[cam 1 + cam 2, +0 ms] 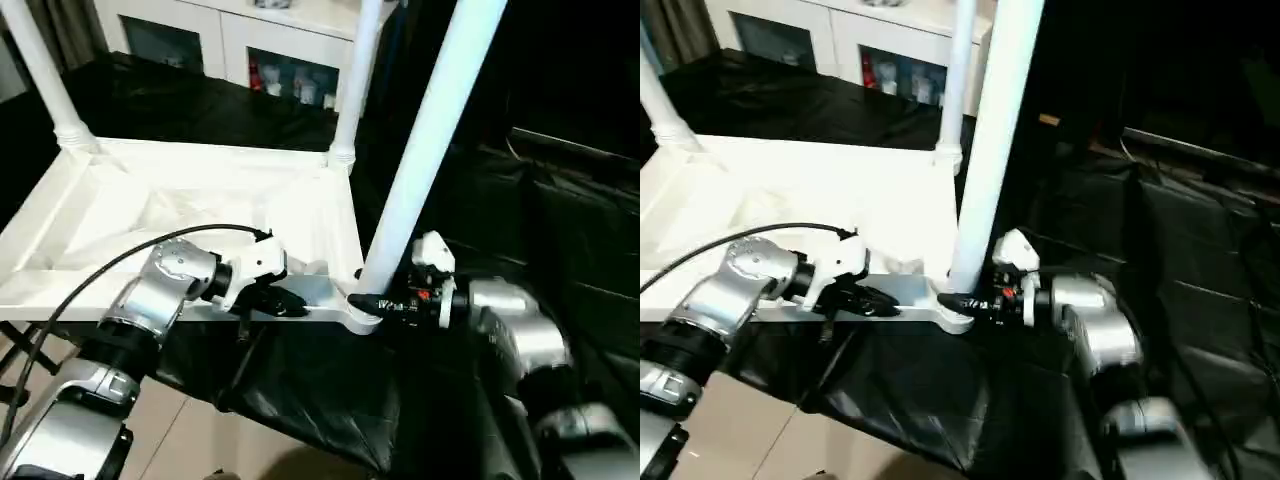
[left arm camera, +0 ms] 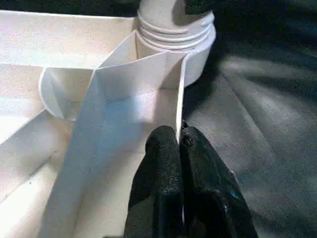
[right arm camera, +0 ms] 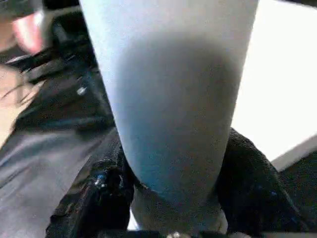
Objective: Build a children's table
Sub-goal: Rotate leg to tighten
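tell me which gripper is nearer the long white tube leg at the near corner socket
Right. The right gripper clasps that long white tube leg at its base; the left gripper pinches the white plastic tabletop rim alongside.

White ribbed plastic tabletop (image 1: pixel 180 200) and white cylindrical tube legs (image 1: pixel 430 140); glossy black sheet (image 1: pixel 300 390) underneath; black gripper fingers (image 2: pixel 163 163).

**Bright white plastic, dark surroundings**

We see the tabletop (image 1: pixel 190 200) glaring almost featureless under overhead light, while the black cloth (image 1: pixel 330 390) swallows detail. In our right wrist view the leg (image 3: pixel 171 99) is blurred and shaded bluish below.
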Motion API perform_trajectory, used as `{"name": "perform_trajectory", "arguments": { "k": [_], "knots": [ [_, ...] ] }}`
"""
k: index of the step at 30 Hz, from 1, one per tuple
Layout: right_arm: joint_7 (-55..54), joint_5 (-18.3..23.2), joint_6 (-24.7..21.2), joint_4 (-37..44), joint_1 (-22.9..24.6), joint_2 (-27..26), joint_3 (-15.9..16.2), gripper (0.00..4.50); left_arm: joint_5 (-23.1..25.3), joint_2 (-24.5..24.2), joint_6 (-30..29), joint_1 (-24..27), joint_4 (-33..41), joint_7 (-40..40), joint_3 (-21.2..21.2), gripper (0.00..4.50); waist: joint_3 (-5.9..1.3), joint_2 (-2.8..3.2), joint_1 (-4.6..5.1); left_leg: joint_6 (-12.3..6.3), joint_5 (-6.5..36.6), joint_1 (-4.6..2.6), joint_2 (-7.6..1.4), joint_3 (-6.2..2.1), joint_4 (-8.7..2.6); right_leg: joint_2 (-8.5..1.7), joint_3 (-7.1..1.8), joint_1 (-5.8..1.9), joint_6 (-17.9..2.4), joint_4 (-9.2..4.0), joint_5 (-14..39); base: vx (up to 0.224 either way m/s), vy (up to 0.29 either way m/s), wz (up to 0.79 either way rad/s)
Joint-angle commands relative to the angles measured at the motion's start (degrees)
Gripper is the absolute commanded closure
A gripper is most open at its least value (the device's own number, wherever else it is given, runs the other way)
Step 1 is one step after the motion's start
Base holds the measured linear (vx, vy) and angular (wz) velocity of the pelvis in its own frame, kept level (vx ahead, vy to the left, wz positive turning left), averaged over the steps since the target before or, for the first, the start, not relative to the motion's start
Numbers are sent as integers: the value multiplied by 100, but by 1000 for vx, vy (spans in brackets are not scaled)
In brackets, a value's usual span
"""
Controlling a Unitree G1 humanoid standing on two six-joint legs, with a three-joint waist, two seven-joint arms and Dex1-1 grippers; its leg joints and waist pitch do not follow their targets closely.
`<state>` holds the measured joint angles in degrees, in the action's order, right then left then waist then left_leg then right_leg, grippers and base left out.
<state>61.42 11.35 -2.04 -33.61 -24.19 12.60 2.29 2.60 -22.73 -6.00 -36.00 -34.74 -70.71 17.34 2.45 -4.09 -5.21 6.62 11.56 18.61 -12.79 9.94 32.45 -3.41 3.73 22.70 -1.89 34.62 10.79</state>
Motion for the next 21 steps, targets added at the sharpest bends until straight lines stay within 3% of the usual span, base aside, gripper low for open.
{"name": "perform_trajectory", "arguments": {
  "k": [1, 3, 4, 6, 9, 11, 12, 16, 17, 18, 21],
  "knots": [
    [-202, 35, -285, -223, 241, -265, 203, 250, 153, 237, -236, 16, -201, 771, -52, 450, -167, 84, 28, -73, 1595, -27, -76, 16, -408, -452, -278, -162, -826, -556, 2379, 0, 0, 0],
    [-820, 3, -258, -332, 272, -488, 21, 250, 149, 440, -366, -11, -215, 987, -69, 450, -158, 76, 50, -59, 1698, 5, -69, -34, -443, -452, -264, -173, -555, -599, 2896, 0, 0, 0],
    [-1300, -17, -190, -467, 264, -674, -114, 250, 170, 588, -434, -41, -245, 1176, -73, 450, -159, 73, 58, -52, 1705, 1, -65, -30, -437, -456, -267, -160, -505, -614, 2980, 0, 0, 0],
    [-2449, -139, 33, -854, 116, -1076, -330, 250, 213, 936, -581, -161, -365, 1612, -88, 450, -169, 141, 84, 43, 1854, -24, -49, -66, -450, -474, -238, -146, -372, -667, 3353, 0, 0, 0],
    [-3252, -212, 226, -1101, -71, -1381, -481, 250, 269, 1196, -683, -283, -501, 1960, -79, 450, -183, 132, 169, 100, 2086, -36, -32, -110, -462, -471, -176, -145, -241, -724, 3559, 0, 0, 0],
    [-3685, -246, 339, -1253, -264, -1566, -551, 251, 307, 1333, -707, -367, -609, 2128, -56, 450, -189, 178, 213, 60, 2165, -33, -33, -124, -471, -460, -168, -143, -285, -726, 3400, 0, 0, 0],
    [-4126, -340, 413, -1442, -537, -1755, -562, 251, 377, 1468, -701, -476, -747, 2322, -37, 450, -205, 166, 231, 28, 2168, -31, -32, -120, -471, -453, -171, -155, -322, -724, 3257, 0, 0, 0],
    [-4356, -462, 520, -1589, -898, -1960, -496, 251, 501, 1524, -615, -580, -844, 2378, 23, 450, -231, 178, 275, 37, 2063, -19, -32, -101, -473, -434, -203, -163, -512, -662, 2693, 0, 0, 0],
    [-4360, -481, 542, -1587, -921, -1965, -485, 182, 510, 1512, -593, -585, -849, 2355, 30, 450, -234, 169, 281, 18, 1999, -7, -37, -91, -473, -431, -215, -168, -561, -648, 2540, 0, 0, 0],
    [-4376, -514, 608, -1608, -961, -1980, -494, 183, 529, 1492, -561, -592, -865, 2331, 28, 450, -236, 173, 287, -22, 1864, 5, -44, -65, -466, -423, -232, -177, -704, -609, 2199, 0, 0, 0],
    [-4077, -512, 669, -1481, -902, -1863, -484, 174, 488, 1279, -330, -469, -708, 1924, 82, 450, -249, 129, 295, -88, 1688, 28, -48, -43, -458, -431, -249, -195, -773, -593, 2119, 0, 0, 0]
  ]
}}
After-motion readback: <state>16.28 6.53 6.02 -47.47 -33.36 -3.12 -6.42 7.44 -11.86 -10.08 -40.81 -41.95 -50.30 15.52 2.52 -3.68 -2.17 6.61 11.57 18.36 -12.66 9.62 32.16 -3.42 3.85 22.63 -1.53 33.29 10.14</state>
